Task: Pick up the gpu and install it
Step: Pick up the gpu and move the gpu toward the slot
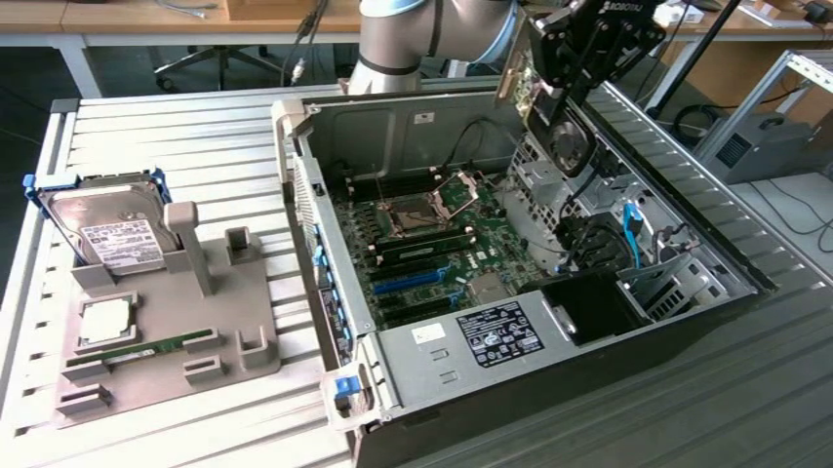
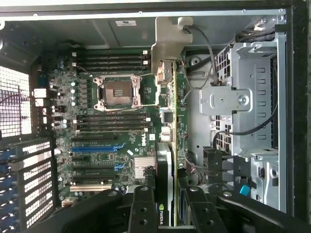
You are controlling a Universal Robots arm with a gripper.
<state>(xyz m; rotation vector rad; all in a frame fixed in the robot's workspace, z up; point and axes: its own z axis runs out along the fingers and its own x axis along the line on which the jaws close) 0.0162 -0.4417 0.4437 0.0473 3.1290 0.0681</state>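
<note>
The gripper (image 1: 588, 44) hangs over the far right part of the open computer case (image 1: 302, 175). Its fingers (image 2: 144, 204) are partly closed on the gpu (image 1: 568, 136), which is clamped by its flat faces and is above the motherboard (image 1: 430, 244), seated in nothing. In the wrist view the card runs edge-on away from the gripper, and its silvery bracket (image 2: 170, 41) sits close to the case's long side wall. The main risk is misalignment: if the card's lower edge comes down beside the blue slot (image 2: 95, 149) and not into it, it would press on board components, and the slot lies clearly to one side of where the card hangs. The bracket could also catch the side wall's edge and twist the card in the grip. The grey cables (image 2: 206, 48) and the drive cage (image 2: 252, 97) crowd the card's other side, so room there is tight; I cannot tell whether a cable touches the bracket. There is more open room over the board toward the exterior view's left. The hard drive (image 1: 111, 229) stands well apart on the surface (image 1: 170, 127), clear of any path.
</note>
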